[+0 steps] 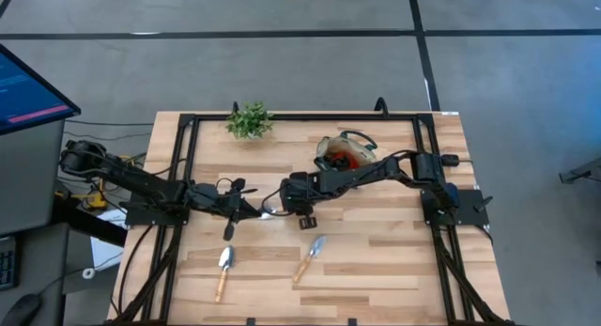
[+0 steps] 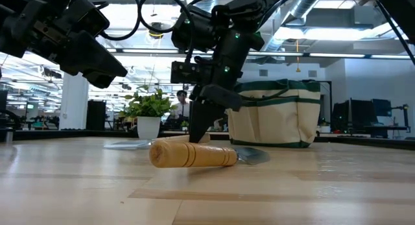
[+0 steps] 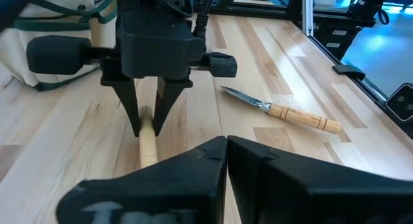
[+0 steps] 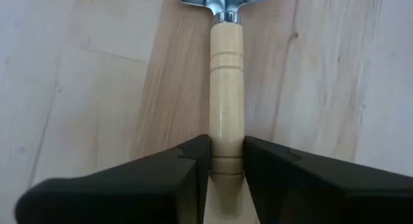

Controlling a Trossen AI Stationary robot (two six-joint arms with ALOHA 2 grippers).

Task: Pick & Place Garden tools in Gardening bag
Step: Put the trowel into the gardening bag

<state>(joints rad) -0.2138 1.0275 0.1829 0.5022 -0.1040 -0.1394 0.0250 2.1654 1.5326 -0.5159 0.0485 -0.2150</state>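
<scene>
L gripper (image 1: 255,211) shut, held just L of the trowel (image 4: 226,82). R gripper (image 4: 226,161) clamped on trowel's wooden handle, on table (image 1: 394,260), near bag (image 1: 344,153). 2 more trowels (image 1: 224,270) laid nearer table front.

Potted plant (image 1: 250,120) — far table (image 1: 394,260) edge; monitor (image 1: 28,86).

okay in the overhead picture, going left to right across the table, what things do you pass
Left gripper, closed → wooden-handled trowel → potted plant → right gripper, fingers pinching a tool handle → second trowel → gardening bag
</scene>
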